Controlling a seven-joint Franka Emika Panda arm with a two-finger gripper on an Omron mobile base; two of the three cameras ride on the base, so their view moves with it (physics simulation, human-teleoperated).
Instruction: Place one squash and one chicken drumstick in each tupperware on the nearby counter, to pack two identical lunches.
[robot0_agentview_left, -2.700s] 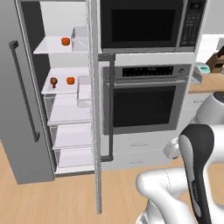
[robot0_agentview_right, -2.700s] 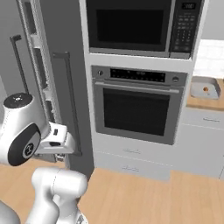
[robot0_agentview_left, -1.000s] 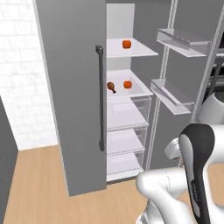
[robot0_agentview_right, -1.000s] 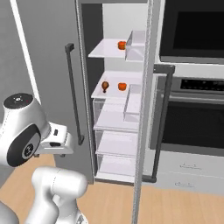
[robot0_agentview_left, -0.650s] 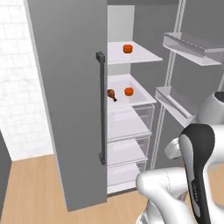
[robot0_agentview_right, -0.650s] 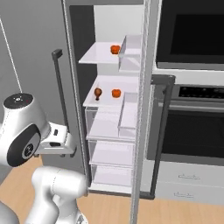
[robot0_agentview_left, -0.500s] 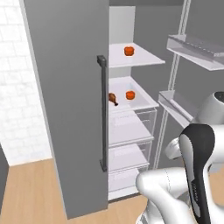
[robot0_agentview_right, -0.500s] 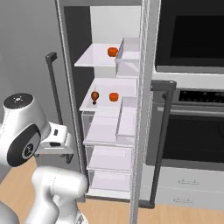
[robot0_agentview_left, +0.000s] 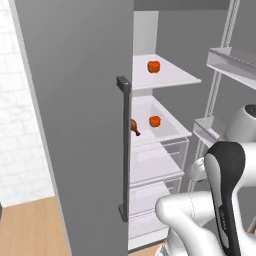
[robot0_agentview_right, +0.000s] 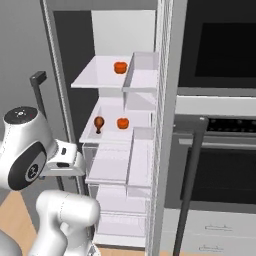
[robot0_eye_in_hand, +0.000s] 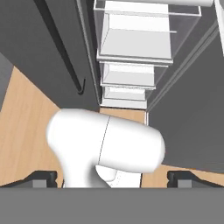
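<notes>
An open fridge stands in front of me. One orange-red squash sits on its upper shelf. A second squash lies on the shelf below, with a brown chicken drumstick just left of it. My gripper is open with nothing between its fingers, and its fingertips stand wide apart. It points down towards the fridge's lower drawers and the floor, well below the food shelves. The tupperware and the counter are out of view.
The grey left fridge door with its dark vertical handle stands close on the left. The right door's bins jut out at the right. A built-in oven with a steel handle is beside the fridge. Clear drawers sit low.
The whole picture has shifted because the base drove: the fridge interior is now nearer and more central, and the oven has slid rightwards. The food has not moved on its shelves.
</notes>
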